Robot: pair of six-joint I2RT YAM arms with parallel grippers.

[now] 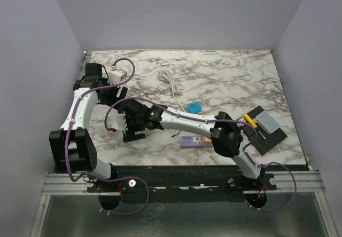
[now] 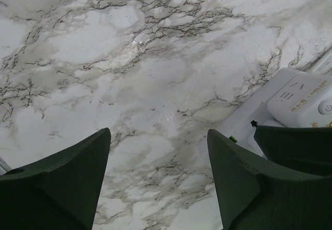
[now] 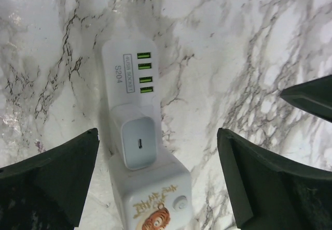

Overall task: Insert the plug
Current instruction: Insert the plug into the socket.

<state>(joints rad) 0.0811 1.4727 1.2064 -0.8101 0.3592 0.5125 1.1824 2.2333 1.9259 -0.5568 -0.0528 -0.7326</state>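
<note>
In the right wrist view, the right claw (image 3: 158,134) is spread wide. One dark finger sits in the lower left corner of the frame and the other in the lower right, and nothing is pinched. Directly between them, low in the centre of the frame, is the white charger plug (image 3: 138,145). It stands in the white power strip (image 3: 129,69) and looks fully seated, though the pins themselves are hidden. A tiger sticker (image 3: 155,209) marks the end of the strip nearest the camera. The strip's long axis runs from the bottom of the frame upward with a slight lean to the left, past the plug to a row of four green USB ports (image 3: 144,72) at its far end.

The fingers flank the strip across its short side. Any move from here looks like a straight lift off the plug, or a push down along the plug's own axis if it needs seating further.

The right arm is clearly the nearer one. The left claw (image 2: 158,132) is also spread and holds nothing. It hangs over bare marble (image 2: 155,59), with the strip only at the right edge of its frame.
</note>
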